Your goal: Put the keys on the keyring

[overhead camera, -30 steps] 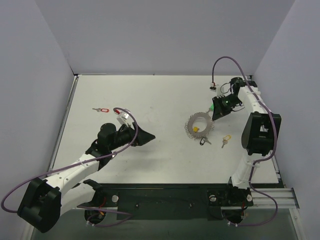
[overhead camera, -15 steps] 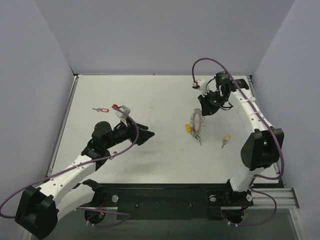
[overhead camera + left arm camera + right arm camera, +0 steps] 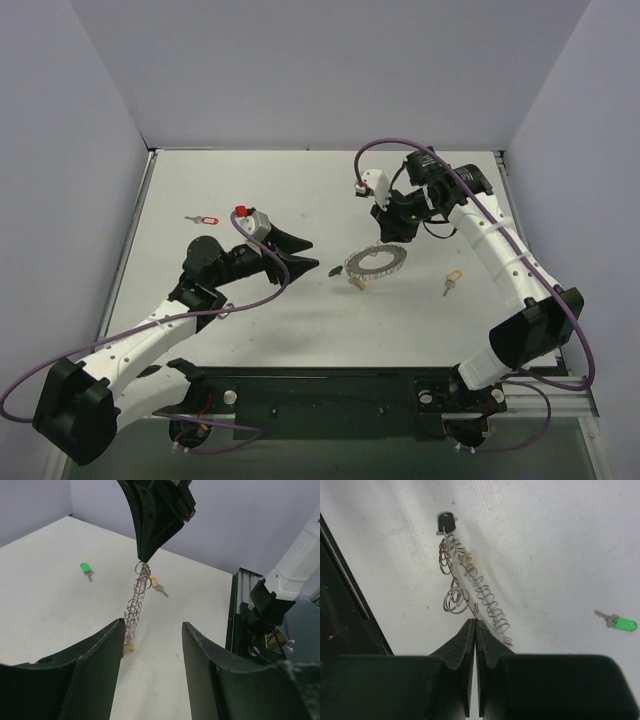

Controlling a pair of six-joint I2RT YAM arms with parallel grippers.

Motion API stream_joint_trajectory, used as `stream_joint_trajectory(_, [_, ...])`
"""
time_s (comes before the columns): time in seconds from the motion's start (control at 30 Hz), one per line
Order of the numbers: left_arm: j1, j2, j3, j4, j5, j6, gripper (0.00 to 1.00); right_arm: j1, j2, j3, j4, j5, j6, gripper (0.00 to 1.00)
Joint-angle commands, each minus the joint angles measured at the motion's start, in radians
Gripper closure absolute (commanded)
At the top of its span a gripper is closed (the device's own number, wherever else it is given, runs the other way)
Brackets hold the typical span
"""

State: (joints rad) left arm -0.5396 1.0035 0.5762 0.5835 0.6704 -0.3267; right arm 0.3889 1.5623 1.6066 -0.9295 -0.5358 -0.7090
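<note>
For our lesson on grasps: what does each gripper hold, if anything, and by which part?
The right gripper pinches the keyring by a wire loop on its rim. The left gripper is open and holds nothing.

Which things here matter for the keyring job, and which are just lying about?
Job:
- keyring, pinched in the shut right gripper
- black key at the ring's end
- red key, yellow key and green key, loose on the table
- left gripper, open near the ring

Not the job:
- purple cables
- rail at the near edge
</note>
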Motion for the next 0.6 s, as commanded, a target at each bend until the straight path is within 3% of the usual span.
stream_joint_trajectory(0.0, [-0.052,0.063,0.053,0.122,0.052,0.054,0.42,0.016,-0.067,0.013,-0.039,-0.102,-0.001,1.0])
stream_joint_trajectory(0.23, [-0.094,0.173,0.053,0.188,-0.003,0.032,0.44,0.028,-0.032,-0.04,0.052,-0.158,0.088,1.0])
stream_joint_trajectory(0.4, [-0.103,0.161,-0.005,0.159,-0.06,0.011,0.44,0.007,0.011,-0.117,0.135,-0.21,0.196,1.0])
stream_joint_trajectory(0.57, [-0.103,0.123,-0.006,-0.018,-0.195,-0.076,0.44,-0.076,0.033,-0.212,0.247,-0.378,0.322,0.86])
